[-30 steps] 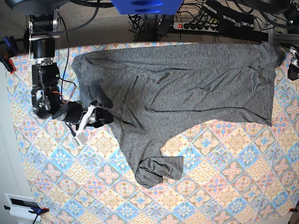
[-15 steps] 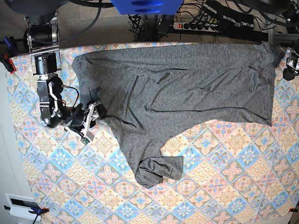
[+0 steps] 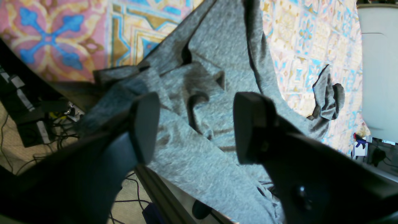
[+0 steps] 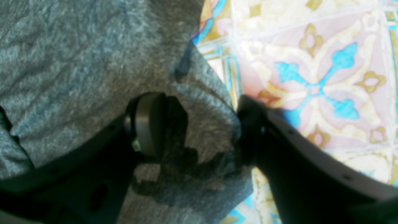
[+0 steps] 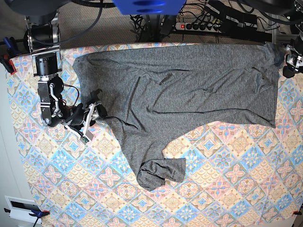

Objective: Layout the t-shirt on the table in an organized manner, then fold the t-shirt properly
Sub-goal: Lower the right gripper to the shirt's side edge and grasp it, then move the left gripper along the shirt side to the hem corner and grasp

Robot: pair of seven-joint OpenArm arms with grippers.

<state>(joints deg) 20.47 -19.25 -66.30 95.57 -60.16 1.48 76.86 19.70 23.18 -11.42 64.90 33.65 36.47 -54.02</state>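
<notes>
While both claws stand apart gripping nothing, the t-shirt (image 5: 180, 90) lies spread lengthwise across the table (image 5: 227, 179); your right gripper (image 5: 91, 118) straddles its near edge, the left gripper (image 5: 289, 64) its far corner.

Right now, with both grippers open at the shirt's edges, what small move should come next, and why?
Probably send the right gripper toward the sleeve lying doubled over near the table's front, to pull it out flat. Both it and the left gripper stand open with nothing clamped, the t-shirt's body lies mostly spread, and that bunched sleeve looks like the main disorder left.
</notes>
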